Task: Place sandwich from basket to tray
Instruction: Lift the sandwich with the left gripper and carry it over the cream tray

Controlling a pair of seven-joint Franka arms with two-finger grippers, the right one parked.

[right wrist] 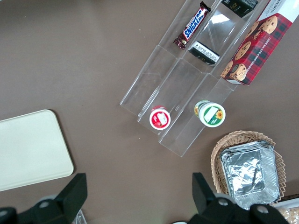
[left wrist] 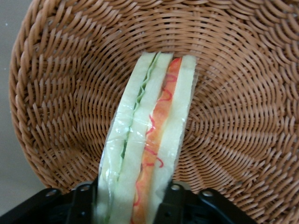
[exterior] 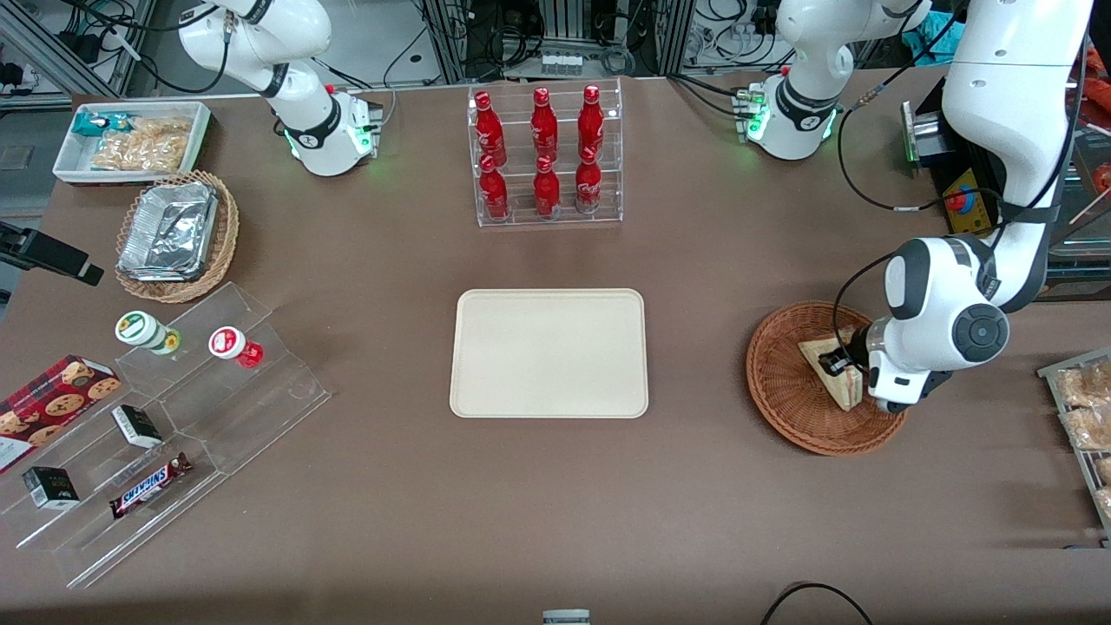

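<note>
The sandwich (exterior: 831, 370) is a pale bread wedge lying in the reddish-brown wicker basket (exterior: 781, 386) toward the working arm's end of the table. My left gripper (exterior: 840, 363) is down in the basket with a finger on each side of the wedge, pressing its bread faces. In the left wrist view the sandwich (left wrist: 149, 140) stands on edge between the black fingers (left wrist: 174, 201), showing green, red and orange filling over the basket weave (left wrist: 233, 93). The beige tray (exterior: 549, 352) lies flat and bare at mid-table.
A clear rack of red bottles (exterior: 545, 156) stands farther from the camera than the tray. A wire rack of pastries (exterior: 1085, 408) sits beside the basket at the table's edge. Snack stands, a foil-tray basket (exterior: 174, 236) and a white bin (exterior: 130, 139) lie toward the parked arm's end.
</note>
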